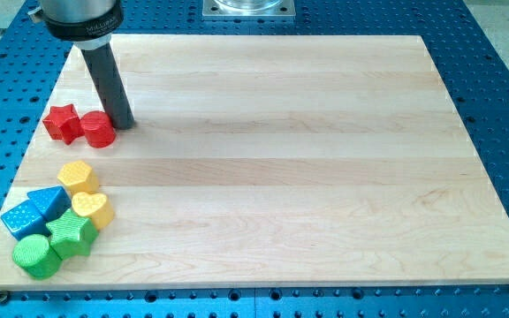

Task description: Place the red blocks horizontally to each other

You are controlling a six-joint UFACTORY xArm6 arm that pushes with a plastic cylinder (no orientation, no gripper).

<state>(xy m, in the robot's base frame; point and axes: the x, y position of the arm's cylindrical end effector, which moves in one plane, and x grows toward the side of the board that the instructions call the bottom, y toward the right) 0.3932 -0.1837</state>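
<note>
A red star block and a red cylinder block lie side by side and touching near the board's left edge, the star to the left. My tip rests on the board just right of the red cylinder, touching or nearly touching its upper right side. The rod slants up to the view's top left.
A cluster lies at the lower left of the wooden board: a yellow hexagon, a yellow heart, a blue triangular block, a blue cube, a green star and a green cylinder.
</note>
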